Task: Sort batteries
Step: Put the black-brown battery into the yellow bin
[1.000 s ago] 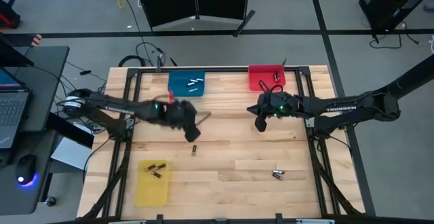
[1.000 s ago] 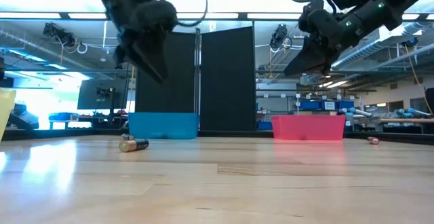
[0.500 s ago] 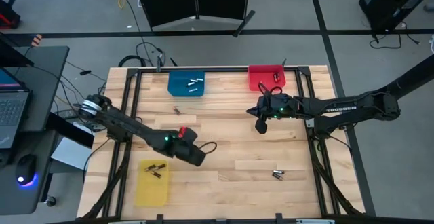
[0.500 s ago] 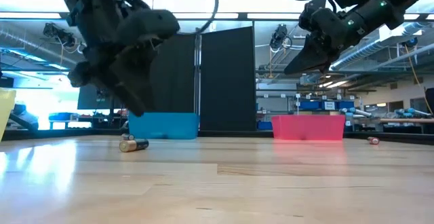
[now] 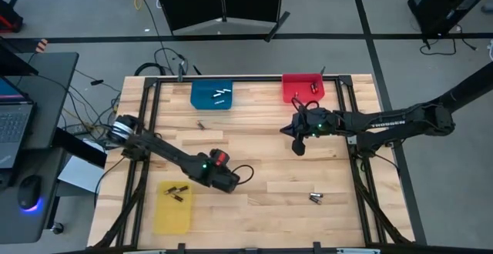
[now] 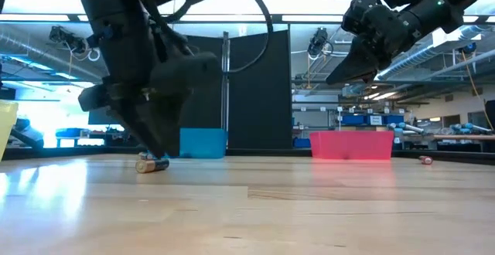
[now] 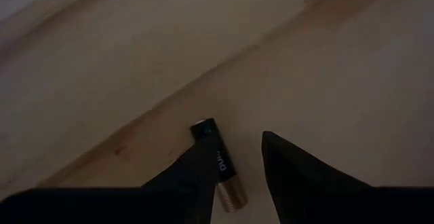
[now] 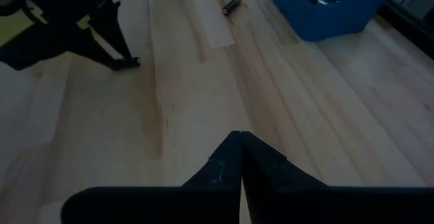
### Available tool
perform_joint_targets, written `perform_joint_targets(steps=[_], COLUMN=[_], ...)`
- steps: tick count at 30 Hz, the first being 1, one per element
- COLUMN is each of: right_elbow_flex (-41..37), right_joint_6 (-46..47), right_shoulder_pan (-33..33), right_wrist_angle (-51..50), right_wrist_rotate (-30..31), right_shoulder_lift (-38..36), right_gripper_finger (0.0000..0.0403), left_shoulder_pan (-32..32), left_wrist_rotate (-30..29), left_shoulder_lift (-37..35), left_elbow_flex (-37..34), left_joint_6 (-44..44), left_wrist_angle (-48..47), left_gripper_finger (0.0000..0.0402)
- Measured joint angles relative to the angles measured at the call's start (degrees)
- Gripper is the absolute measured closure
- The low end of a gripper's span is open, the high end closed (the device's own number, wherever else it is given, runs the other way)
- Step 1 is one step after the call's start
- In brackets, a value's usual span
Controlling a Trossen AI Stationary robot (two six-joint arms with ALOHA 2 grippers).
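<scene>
The left end effector (image 5: pixel 228 182) is down on the worktop (image 5: pixel 269 169), just beside the yellow bin (image 5: pixel 171 206). Its two fingers (image 7: pixel 196 176) are apart, with a black and gold battery (image 7: pixel 218 164) lying flat between them. The fingers are not squeezing it.

The right end effector (image 5: pixel 299 146) hangs above the worktop, far from the yellow bin and near the red bin (image 5: pixel 302 86). Its fingers are pressed together and hold nothing.

Three batteries (image 5: pixel 179 191) lie inside the yellow bin.
</scene>
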Motion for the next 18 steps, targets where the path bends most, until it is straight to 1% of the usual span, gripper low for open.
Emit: perform_joint_targets(steps=[5, 11, 13, 18], right_elbow_flex=[0.00, 0.00, 0.00, 0.00], right_joint_6=[0.00, -0.02, 0.00, -0.44], right_shoulder_pan=[0.65, 0.71, 0.69, 0.68], right_wrist_angle=[-0.12, -0.06, -0.04, 0.01], right_wrist_rotate=[-0.02, -0.02, -0.02, -0.02], right_shoulder_lift=[0.00, 0.00, 0.00, 0.00], right_gripper_finger=[0.0386, 0.0386, 0.0387, 0.0387], left_shoulder_pan=[-0.09, -0.76, -1.17, -2.67], left_wrist_rotate=[-1.29, -1.71, -1.46, -1.15], left_shoulder_lift=[1.48, 1.44, 1.44, 1.44], left_elbow_flex=[2.48, 2.56, 2.56, 2.56], left_joint_6=[-1.34, -1.89, -3.67, -10.10], left_wrist_angle=[-7.50, -7.83, -9.10, -18.03], left_gripper_finger=[0.0275, 0.0275, 0.0275, 0.0275])
